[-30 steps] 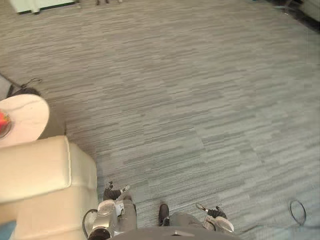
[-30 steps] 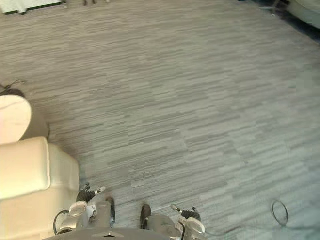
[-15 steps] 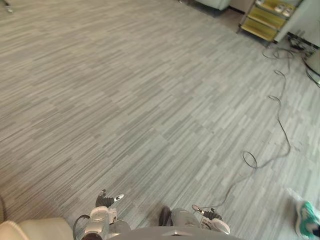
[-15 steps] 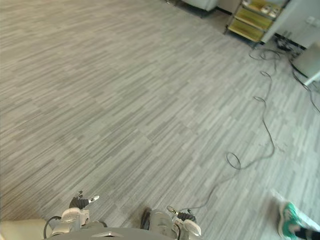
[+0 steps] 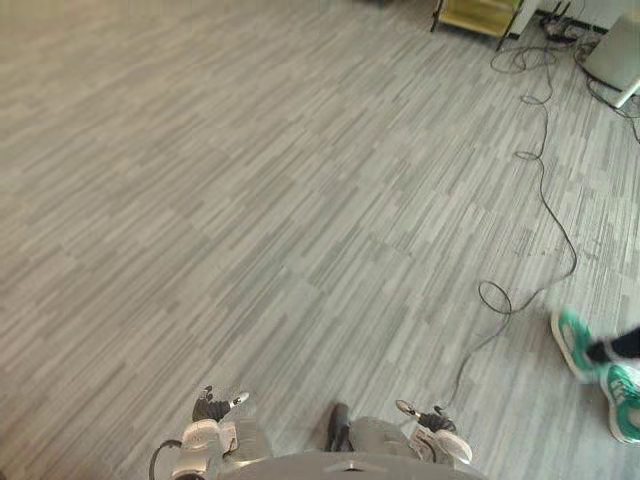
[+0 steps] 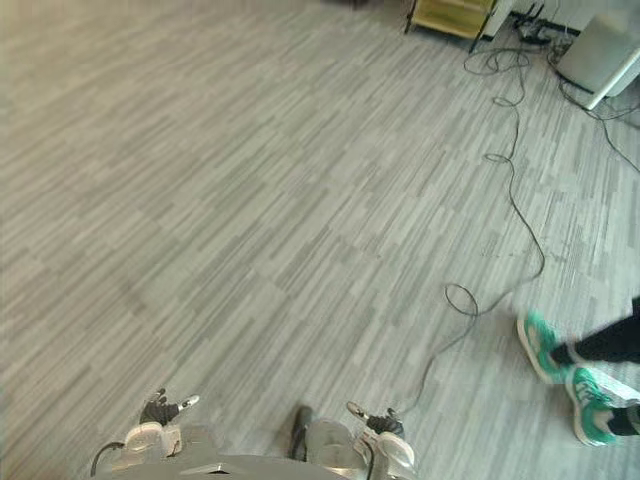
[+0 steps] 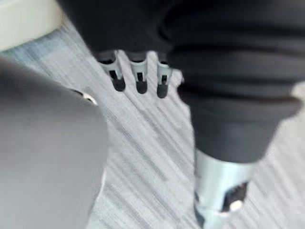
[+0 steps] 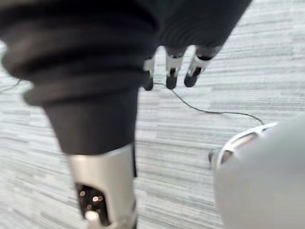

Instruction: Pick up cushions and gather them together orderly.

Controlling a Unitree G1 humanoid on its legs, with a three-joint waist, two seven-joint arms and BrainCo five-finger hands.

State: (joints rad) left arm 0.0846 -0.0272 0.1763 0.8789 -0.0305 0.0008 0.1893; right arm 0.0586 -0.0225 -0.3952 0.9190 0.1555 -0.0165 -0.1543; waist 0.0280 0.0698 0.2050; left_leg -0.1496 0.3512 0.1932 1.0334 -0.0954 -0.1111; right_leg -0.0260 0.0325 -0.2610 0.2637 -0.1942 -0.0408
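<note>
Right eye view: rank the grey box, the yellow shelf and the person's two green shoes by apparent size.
Largest: grey box.
Next: yellow shelf, though the frame edge cuts both off.
Smallest: green shoes, which look alike; they are nearer, so true size is unsure.

I log grey striped carpet floor running out in every direction. Near its right edge a person stands in teal shoes, one foot ahead of the other, with a dark trouser leg above them. At the floor's far edge is a low yellow shelf unit, and a pale grey boxy object sits in the far right corner; I can't tell what it is.
</note>
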